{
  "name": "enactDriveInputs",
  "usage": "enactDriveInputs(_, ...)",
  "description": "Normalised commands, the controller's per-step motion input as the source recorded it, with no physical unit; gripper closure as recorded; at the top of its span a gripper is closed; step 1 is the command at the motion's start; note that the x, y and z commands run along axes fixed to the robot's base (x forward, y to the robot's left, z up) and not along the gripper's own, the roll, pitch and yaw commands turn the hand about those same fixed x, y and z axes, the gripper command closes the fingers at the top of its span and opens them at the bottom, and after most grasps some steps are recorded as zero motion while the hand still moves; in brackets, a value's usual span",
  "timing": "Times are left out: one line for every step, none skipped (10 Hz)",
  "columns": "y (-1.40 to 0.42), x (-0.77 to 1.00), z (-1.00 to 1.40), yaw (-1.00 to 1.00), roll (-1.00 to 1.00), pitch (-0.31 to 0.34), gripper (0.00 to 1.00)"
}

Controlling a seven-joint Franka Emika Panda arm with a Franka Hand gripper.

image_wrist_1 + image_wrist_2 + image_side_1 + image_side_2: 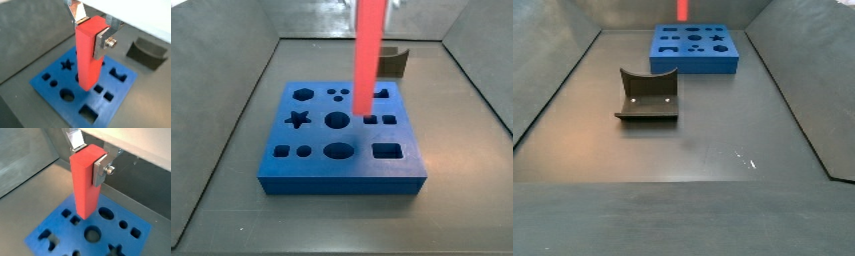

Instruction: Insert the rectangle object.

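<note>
The rectangle object (88,55), a long red-orange bar, hangs upright in my gripper (92,31). The silver fingers (104,42) are shut on its upper end, as both wrist views show (89,159). The bar's lower end (83,213) is over the middle of the blue block (113,95), near its round and small square holes. I cannot tell if it touches the top. In a side view the bar (368,55) reaches down to the block (345,165) and the gripper is out of frame. In a side view only the bar's tip (684,8) shows above the block (696,48).
A dark grey curved block (648,95) lies on the floor apart from the blue block; it also shows behind it in a side view (393,63) and in a wrist view (148,51). Grey walls (225,90) enclose the floor on all sides.
</note>
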Motion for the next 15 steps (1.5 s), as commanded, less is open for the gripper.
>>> enactDriveInputs(-0.34,0.36,-0.01,-0.65,-0.01,0.000,1.00)
enactDriveInputs(-0.32,0.18,0.00,-0.79,-0.02,0.000,1.00)
enactDriveInputs(-0.28,0.05,0.00,-0.91,0.00,0.000,1.00)
enactDriveInputs(-0.23,0.03,-0.05,-0.97,0.00,0.000,1.00)
enactDriveInputs(-0.22,0.03,-0.08,-0.98,0.00,0.000,1.00)
enactDriveInputs(-0.19,0.02,-0.12,-1.00,0.00,0.000,1.00)
enactDriveInputs(-0.14,0.01,-0.16,-1.00,0.01,0.000,1.00)
enactDriveInputs(-0.05,0.00,-0.19,-1.00,0.04,-0.003,1.00)
enactDriveInputs(0.00,0.00,-0.32,-1.00,0.09,-0.029,1.00)
enactDriveInputs(0.00,0.01,-0.33,-1.00,0.09,-0.034,1.00)
enactDriveInputs(0.00,0.01,-0.35,-1.00,0.10,-0.037,1.00)
enactDriveInputs(0.00,0.01,-0.35,-1.00,0.11,-0.037,1.00)
enactDriveInputs(0.00,0.01,-0.28,-1.00,0.08,-0.036,1.00)
enactDriveInputs(0.00,0.01,-0.25,-1.00,0.07,-0.029,1.00)
enactDriveInputs(0.00,0.02,-0.23,-1.00,0.07,-0.026,1.00)
